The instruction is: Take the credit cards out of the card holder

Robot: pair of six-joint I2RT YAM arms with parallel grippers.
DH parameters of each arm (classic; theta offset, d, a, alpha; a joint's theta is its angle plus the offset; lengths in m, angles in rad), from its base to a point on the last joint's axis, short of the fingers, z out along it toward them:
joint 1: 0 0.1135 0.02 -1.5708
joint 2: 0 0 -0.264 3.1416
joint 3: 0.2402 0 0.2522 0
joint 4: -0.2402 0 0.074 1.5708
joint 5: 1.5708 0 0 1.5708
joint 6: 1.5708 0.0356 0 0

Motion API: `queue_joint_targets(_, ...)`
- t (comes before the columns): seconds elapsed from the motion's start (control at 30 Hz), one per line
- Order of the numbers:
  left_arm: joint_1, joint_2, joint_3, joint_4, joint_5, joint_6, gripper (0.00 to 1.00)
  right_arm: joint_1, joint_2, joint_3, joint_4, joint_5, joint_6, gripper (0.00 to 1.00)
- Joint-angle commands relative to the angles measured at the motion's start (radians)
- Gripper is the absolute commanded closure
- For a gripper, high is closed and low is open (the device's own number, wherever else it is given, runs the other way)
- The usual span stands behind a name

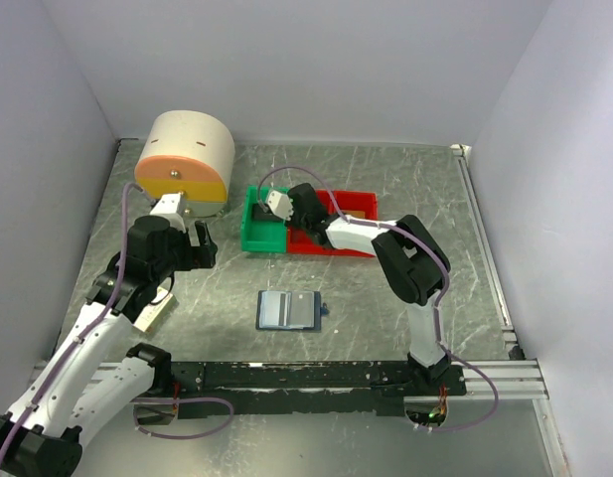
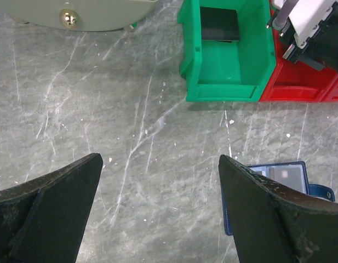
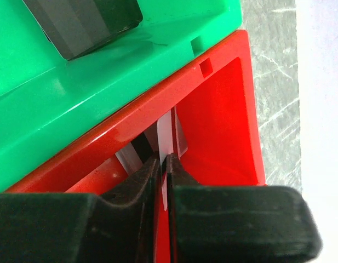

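The card holder (image 1: 288, 310) lies open on the table's middle, dark navy with pale lining; a pale grey card (image 1: 305, 304) shows in its right half. Its corner also shows in the left wrist view (image 2: 289, 174). My right gripper (image 1: 304, 232) reaches into the red bin (image 1: 361, 202) and is shut on a thin pale credit card (image 3: 166, 137), held edge-on between the jaws of this gripper (image 3: 162, 162). My left gripper (image 1: 201, 242) is open and empty above bare table, left of the holder; it also shows in the left wrist view (image 2: 160, 161).
A green bin (image 1: 256, 238) holding a flat dark object (image 2: 218, 24) stands joined to the red bin's left side. A round cream and orange box (image 1: 187, 159) stands at the back left. A cream object (image 1: 159, 313) lies partly under my left arm.
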Motion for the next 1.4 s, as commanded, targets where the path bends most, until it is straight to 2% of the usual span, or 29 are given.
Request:
queue_joint_targets(0.0, 0.008, 0.000, 0.009, 0.020, 0.036, 0.023, 0.01, -0.007, 0.005, -0.023, 0.020, -0.026, 0.014, 0.89)
queue_joint_targets(0.27, 0.008, 0.009, 0.007, 0.023, 0.055, 0.029, 0.01, -0.031, -0.068, -0.057, 0.018, -0.129, 0.045, 0.76)
queue_joint_targets(0.57, 0.007, 0.016, 0.007, 0.025, 0.061, 0.030, 0.02, -0.041, -0.070, -0.052, 0.020, -0.120, 0.076, 0.74)
queue_joint_targets(0.73, 0.007, 0.023, 0.004, 0.029, 0.088, 0.035, 0.01, -0.041, -0.159, -0.061, 0.078, -0.122, 0.208, 0.72)
queue_joint_targets(0.9, 0.007, 0.044, 0.004, 0.038, 0.130, 0.045, 0.01, -0.042, -0.362, -0.158, 0.147, -0.216, 0.520, 0.66)
queue_joint_targets(1.0, 0.008, 0.058, -0.001, 0.046, 0.168, 0.052, 0.02, -0.042, -0.491, -0.262, 0.161, -0.262, 0.780, 0.56)
queue_joint_targets(1.1, 0.007, 0.075, 0.000, 0.050, 0.197, 0.057, 0.02, -0.045, -0.592, -0.366, 0.112, -0.292, 1.087, 0.55)
queue_joint_targets(1.2, 0.007, 0.091, 0.001, 0.049, 0.213, 0.056, 0.01, -0.046, -0.649, -0.427, 0.050, -0.428, 1.235, 0.55)
queue_joint_targets(1.3, 0.007, 0.104, 0.003, 0.047, 0.241, 0.054, 0.01, -0.043, -0.709, -0.552, 0.139, -0.618, 1.362, 0.57)
queue_joint_targets(1.37, 0.007, 0.107, -0.002, 0.053, 0.276, 0.040, 0.01, -0.020, -0.753, -0.631, 0.219, -0.633, 1.459, 0.58)
